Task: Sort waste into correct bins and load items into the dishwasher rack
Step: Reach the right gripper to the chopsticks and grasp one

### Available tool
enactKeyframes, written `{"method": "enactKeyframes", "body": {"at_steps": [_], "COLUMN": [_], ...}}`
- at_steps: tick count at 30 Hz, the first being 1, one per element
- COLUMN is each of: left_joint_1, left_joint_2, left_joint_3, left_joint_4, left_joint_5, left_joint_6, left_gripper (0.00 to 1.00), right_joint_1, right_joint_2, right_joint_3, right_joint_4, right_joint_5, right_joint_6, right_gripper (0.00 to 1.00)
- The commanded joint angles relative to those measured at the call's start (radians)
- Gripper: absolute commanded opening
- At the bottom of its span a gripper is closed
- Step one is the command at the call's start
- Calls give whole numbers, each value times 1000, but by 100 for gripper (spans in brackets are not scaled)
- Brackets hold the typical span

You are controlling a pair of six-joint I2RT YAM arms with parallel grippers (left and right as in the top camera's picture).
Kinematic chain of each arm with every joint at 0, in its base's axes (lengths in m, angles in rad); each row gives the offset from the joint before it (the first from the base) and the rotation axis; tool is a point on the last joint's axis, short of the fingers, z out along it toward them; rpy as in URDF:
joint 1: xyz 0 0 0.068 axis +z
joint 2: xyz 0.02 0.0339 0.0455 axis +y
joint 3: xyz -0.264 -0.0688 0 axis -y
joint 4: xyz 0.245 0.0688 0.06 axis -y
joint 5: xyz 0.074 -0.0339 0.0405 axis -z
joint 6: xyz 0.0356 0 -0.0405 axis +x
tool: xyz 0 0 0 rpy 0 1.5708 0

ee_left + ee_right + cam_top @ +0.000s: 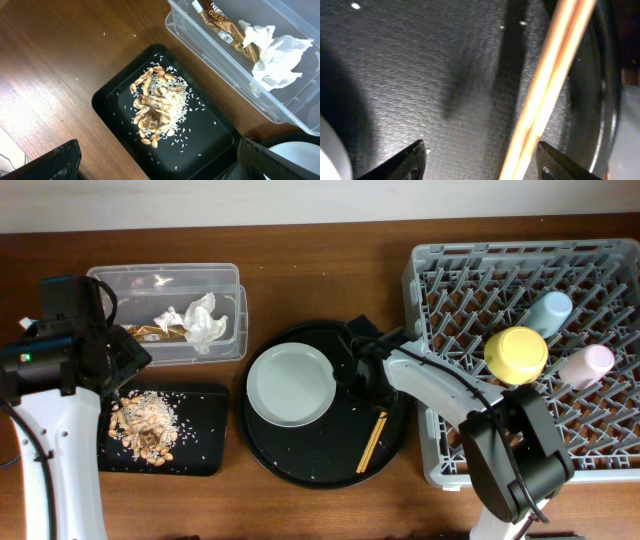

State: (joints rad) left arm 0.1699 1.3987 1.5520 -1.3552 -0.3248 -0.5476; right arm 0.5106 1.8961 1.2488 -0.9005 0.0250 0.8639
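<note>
The chopsticks (373, 441) lie on the round black tray (300, 465) and show blurred in the right wrist view (545, 90). My right gripper (482, 160) is open low over the tray, the chopsticks between its fingers nearer the right one; overhead it is beside the pale plate (290, 383). My left gripper (155, 167) is open and empty above the shallow black tray (210, 135) holding the food scraps (157, 107). The clear box (280, 95) holds the gold wrapper (222, 25) and white tissue (275, 52). The grey rack (440, 300) holds the yellow bowl (516, 353), blue cup (548, 310) and pink cup (588, 363).
Loose rice crumbs (318, 474) are scattered on the round tray. The rack stands at the table's right edge. The clear box (170, 280) and scrap tray (200, 450) stand at the left, next to the left arm.
</note>
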Motion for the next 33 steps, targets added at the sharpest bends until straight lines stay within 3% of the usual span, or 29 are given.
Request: {"method": "enactKeyframes", "body": {"at_steps": [1,5,10,15,18,23,25,26,27,32,33], "left_joint_1": [3,3,3,3,3,3,3,3,3,3,3], "left_joint_2": [-11,-11,-11,-11,-11,-11,-11,-11,-11,-11,-11], "left_joint_3": [5,5,5,5,5,5,5,5,5,5,5], "left_joint_4": [-1,-1,-1,-1,-1,-1,-1,-1,-1,-1,-1], "left_joint_5": [-3,-3,-3,-3,-3,-3,-3,-3,-3,-3,-3], "left_joint_6": [-13,-13,-13,-13,-13,-13,-13,-13,-13,-13,-13], "left_gripper": [99,100,100,100,99,99,100,100,99,100,100], "right_joint_1": [7,7,5,12,16,19,19,20,21,20,20], "right_joint_2": [12,13,2,23,60,140,163,175,179,179,179], "right_joint_3": [-7,-7,69,68,68,68,68,68,68,79,87], "right_joint_4": [38,105,29,53,68,109,113,106,101,49,35], "right_joint_5": [-22,-97,-102,-104,-97,-93,-93,-93,-97,-97,-97], "right_joint_6": [5,-112,-184,-175,-98,-62,-61,-44,-39,-17,-17], "right_gripper": [70,71,71,59,51,47,41,28,24,12,6]}}
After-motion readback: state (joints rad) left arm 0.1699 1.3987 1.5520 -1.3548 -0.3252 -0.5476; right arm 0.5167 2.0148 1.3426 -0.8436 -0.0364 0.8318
